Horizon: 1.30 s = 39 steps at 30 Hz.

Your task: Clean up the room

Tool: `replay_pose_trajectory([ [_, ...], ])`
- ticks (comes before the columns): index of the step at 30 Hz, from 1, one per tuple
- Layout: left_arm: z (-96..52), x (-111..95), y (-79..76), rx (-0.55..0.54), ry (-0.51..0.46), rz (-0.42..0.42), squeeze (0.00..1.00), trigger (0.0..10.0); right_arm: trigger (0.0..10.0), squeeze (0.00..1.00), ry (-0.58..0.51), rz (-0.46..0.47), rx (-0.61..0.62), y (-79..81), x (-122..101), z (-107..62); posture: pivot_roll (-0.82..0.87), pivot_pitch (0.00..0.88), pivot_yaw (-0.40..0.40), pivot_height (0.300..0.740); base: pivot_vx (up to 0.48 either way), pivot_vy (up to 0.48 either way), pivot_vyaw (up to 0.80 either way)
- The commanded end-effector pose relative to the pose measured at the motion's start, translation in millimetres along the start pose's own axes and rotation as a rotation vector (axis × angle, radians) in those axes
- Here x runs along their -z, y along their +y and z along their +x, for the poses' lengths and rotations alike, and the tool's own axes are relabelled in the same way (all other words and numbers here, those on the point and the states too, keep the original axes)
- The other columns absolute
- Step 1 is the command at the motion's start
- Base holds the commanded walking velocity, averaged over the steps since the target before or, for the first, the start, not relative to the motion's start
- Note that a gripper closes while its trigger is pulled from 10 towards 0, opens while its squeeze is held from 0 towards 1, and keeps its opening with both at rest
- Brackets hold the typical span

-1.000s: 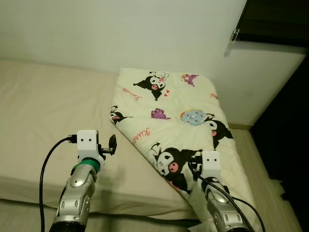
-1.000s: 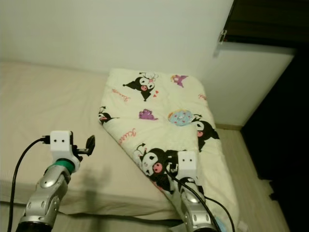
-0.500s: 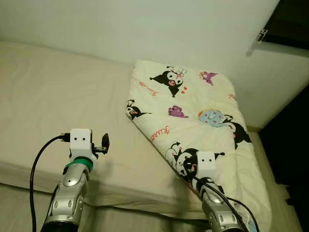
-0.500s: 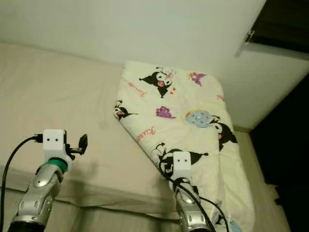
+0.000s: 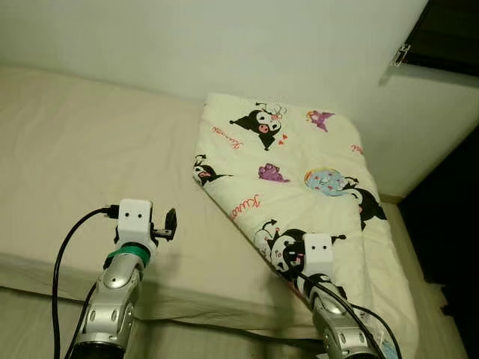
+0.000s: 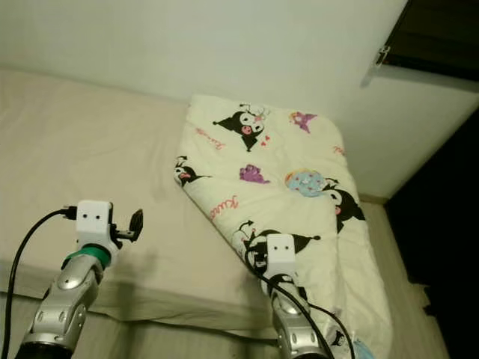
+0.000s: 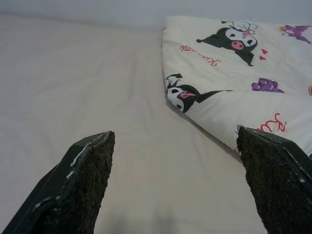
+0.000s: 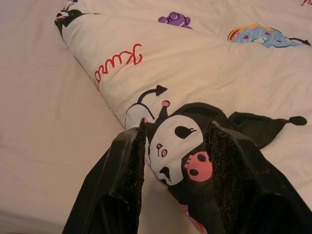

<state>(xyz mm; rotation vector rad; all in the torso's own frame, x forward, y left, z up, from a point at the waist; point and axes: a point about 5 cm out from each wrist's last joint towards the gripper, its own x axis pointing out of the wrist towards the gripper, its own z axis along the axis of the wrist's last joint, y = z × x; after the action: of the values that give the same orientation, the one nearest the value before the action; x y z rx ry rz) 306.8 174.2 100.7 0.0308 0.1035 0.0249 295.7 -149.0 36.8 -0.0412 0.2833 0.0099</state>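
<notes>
1. Hovering over the bare beige mattress [image 5: 67,157], the left gripper [image 5: 169,223] sits at the end of its silver arm, a black cable looping from the wrist; in the left eye view its fingers are too small to judge.
2. The left wrist view settles it: the two black fingers [image 7: 80,185] stand far apart, nothing between them but sheet, with the folded edge of the quilt [image 7: 234,73] lying ahead and well apart from them.
3. To the right, the cream quilt [image 5: 299,172], printed with black cartoon figures, red script and a purple shape, lies folded across the right part of the bed, reaching from the white wall [image 5: 224,37] down over the near edge.
4. The right gripper [image 6: 256,258] is at the quilt's near folded edge, its white wrist block hiding the fingers in the head views.
5. The right wrist view shows those fingers [image 8: 129,165] a little apart, straddling a black-and-white cartoon face on the quilt; whether they pinch the fabric cannot be told.
6. Far right, a dark window frame [image 5: 449,34] meets the wall.
</notes>
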Motion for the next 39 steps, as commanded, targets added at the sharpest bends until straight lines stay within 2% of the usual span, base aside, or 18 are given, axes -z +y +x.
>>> replay_pose_trajectory([
  [1, -3.1, 6.8, -2.5, 0.004, 0.021, 0.0, 0.0, 10.0, 10.0, 0.0, 0.02, 0.011, 0.026, -7.3, 5.5, -2.8, 0.08, 0.005, -0.018, 0.74, 0.0, -0.368, 0.0],
  [18, -4.3, 8.6, -3.2, 0.004, 0.024, -0.005, 0.0, 10.0, 10.0, 0.0, 0.023, 0.006, 0.022, -8.4, 5.9, -2.9, 0.08, 0.006, -0.024, 0.74, 0.0, -0.362, 0.0],
  [20, -4.3, 10.3, -3.1, 0.003, 0.042, -0.056, 0.0, 10.0, 10.0, 0.0, 0.023, 0.005, 0.022, -8.2, 5.9, -3.1, 0.08, 0.006, -0.024, 0.74, 0.0, 0.0, 0.0],
  [25, -4.3, 10.9, -2.9, 0.007, 0.051, -0.091, 0.0, 10.0, 10.0, 0.0, 0.023, 0.005, 0.022, -8.7, 5.7, -3.0, 0.08, 0.005, -0.024, 0.74, 0.0, 0.384, 0.0],
  [30, -4.1, 10.3, -0.5, -0.005, 0.044, -0.082, 0.0, 10.0, 10.0, 0.0, 0.022, 0.004, 0.022, -8.6, 5.4, -3.1, 0.08, 0.005, -0.024, 0.74, 0.0, 0.48, 0.0],
  [39, -4.3, 10.2, 1.8, -0.009, 0.038, -0.041, 0.0, 10.0, 10.0, 0.0, 0.02, 0.006, 0.018, -7.5, 4.6, -1.9, 0.08, 0.0, -0.025, 0.74, 0.0, 0.0, 0.0],
])
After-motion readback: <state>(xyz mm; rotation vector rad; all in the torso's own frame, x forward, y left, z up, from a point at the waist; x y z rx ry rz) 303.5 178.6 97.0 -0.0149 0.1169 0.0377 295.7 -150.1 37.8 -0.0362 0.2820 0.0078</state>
